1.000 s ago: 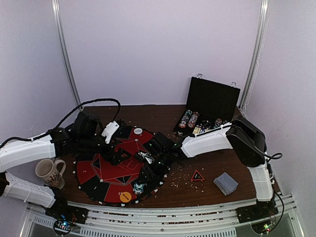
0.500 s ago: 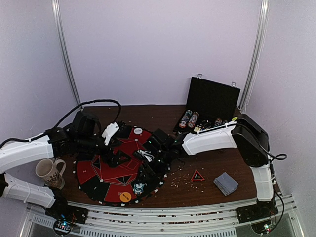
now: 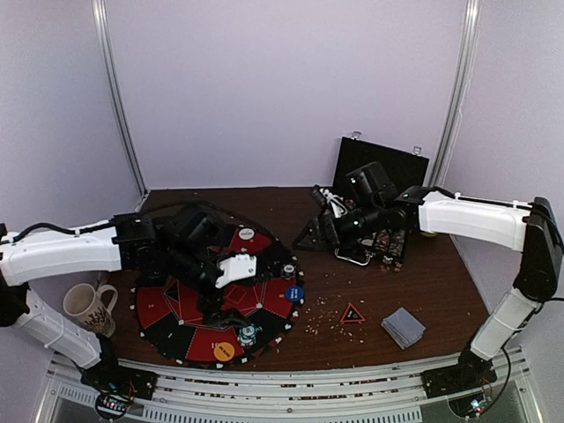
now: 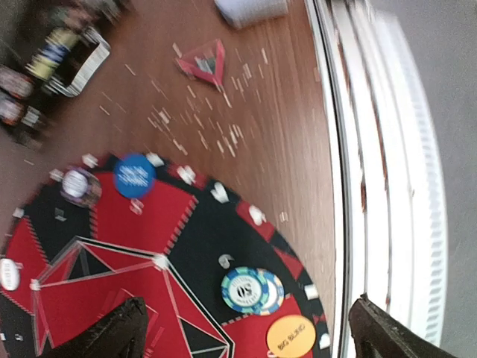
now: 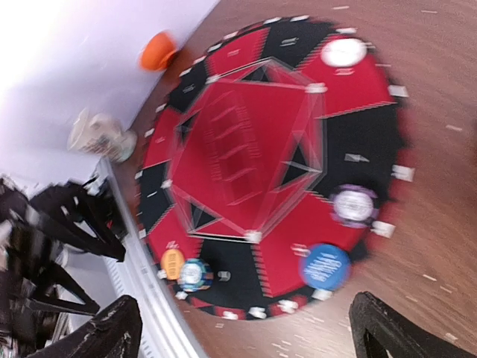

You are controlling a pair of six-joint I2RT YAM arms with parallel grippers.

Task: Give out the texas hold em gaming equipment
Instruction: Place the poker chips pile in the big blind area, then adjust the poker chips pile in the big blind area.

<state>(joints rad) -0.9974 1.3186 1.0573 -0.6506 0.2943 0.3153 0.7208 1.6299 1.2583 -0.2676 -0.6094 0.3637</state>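
A round red-and-black mat (image 3: 189,308) lies front left. On it sit a blue disc (image 3: 293,293), an orange disc (image 3: 224,352), a white disc (image 3: 247,234), a teal-striped chip stack (image 3: 248,333) and a purple chip (image 3: 288,271). Grey-blue cards (image 3: 403,327) lie front right on the wood. My left gripper (image 3: 231,275) hovers open over the mat with nothing in it; the teal chips (image 4: 252,289) and orange disc (image 4: 291,337) show below between its fingers. My right gripper (image 3: 315,232) hangs open and empty back right, beside the case, looking across at the mat.
The black chip case (image 3: 379,172) stands open at the back right with chip rows (image 3: 389,242) in front of it. A red triangle marker (image 3: 352,314) lies among crumbs on the wood. A mug (image 3: 88,307) stands left of the mat. A metal rail (image 3: 291,374) runs along the near edge.
My right arm has pulled away from the mat to the case and its jaws have opened. The blue disc and purple chip now show on the mat's right side. My left gripper moved rightward over the mat.
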